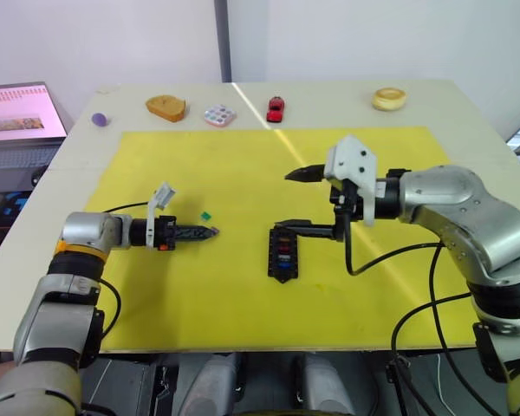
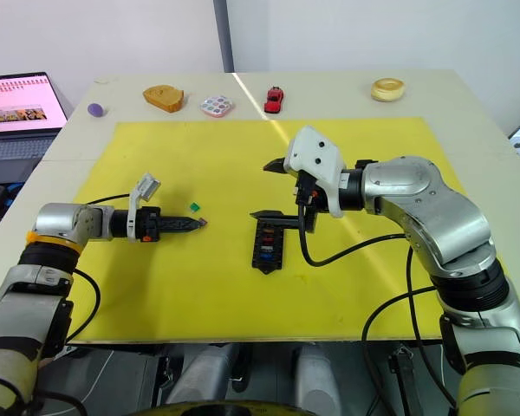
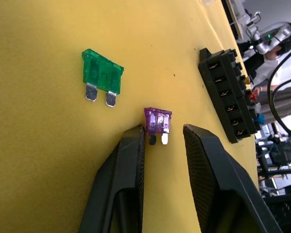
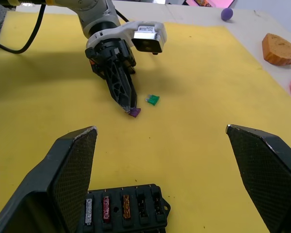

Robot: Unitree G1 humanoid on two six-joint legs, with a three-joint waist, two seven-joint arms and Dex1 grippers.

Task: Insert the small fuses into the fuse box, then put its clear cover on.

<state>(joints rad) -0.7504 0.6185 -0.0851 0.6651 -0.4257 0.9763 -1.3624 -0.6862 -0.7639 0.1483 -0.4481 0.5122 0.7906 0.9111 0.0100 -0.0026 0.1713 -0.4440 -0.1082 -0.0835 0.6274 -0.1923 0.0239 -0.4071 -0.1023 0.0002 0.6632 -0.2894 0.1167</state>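
Yellow mat (image 1: 243, 286) covers most of a pale tabletop (image 1: 468, 113).

Left gripper (image 3: 164, 141), low at centre-left of the head views, lies nearly flat on the mat and points toward frame centre. Its two black fingers (image 3: 128, 184) stand slightly apart, tips to either side of a tiny purple translucent blade fuse (image 3: 158, 120) lying on the mat. One fingertip touches or nearly touches the fuse's edge; the other is clear of it. Not clamped.

A small green translucent blade fuse (image 3: 103, 73) with two metal prongs lies flat just beside the purple one, apart from the fingers.

Small black rectangular plastic fuse box (image 1: 283, 253) sits at mid-frame, a little right of the left gripper's tip. Several slots are filled: red and blue pieces show in the head views; grey, red and orange-brown ones in the right wrist view.

Right gripper (image 4: 160, 145) hangs above the far end of the fuse box, fingers spread wide, nothing between them.

Along the table's far edge, upper part of frame, left to right:
- small purple ball (image 1: 99, 120)
- orange-brown sponge-like block (image 1: 166, 107)
- round multicoloured dotted disc (image 1: 219, 114)
- red toy car (image 1: 276, 109)
- pale yellow ring-shaped piece (image 1: 388, 98)

An open laptop (image 1: 17, 121) stands at upper left, off the table.
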